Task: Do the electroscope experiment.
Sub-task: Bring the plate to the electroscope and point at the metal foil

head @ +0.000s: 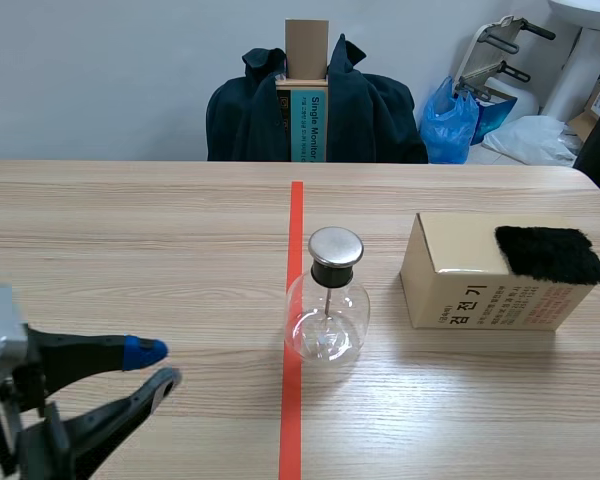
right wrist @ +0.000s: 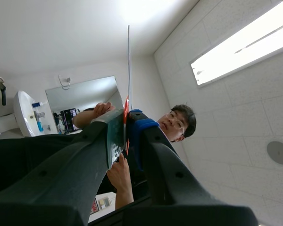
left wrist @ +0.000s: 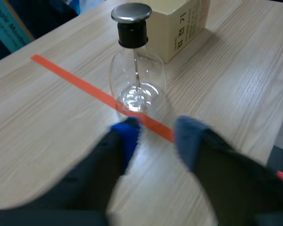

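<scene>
Electroscope (left wrist: 137, 70) stands just ahead of left gripper (left wrist: 156, 133)

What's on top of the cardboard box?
A black fuzzy cloth lies on the cardboard box, at its top's right end. The box top under the cloth is hidden, and the closed box hides whatever is inside.

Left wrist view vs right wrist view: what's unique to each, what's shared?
Left wrist only: clear glass flask with black neck and round metal cap, standing on the orange-red tape line; pale cardboard box behind it; wooden table; nearly shut left gripper short of the flask. Right wrist only: right gripper pointing up at the ceiling, shut on a thin pale strip, a person's hand beside it. Shared: nothing; each sees only its own gripper.
</scene>
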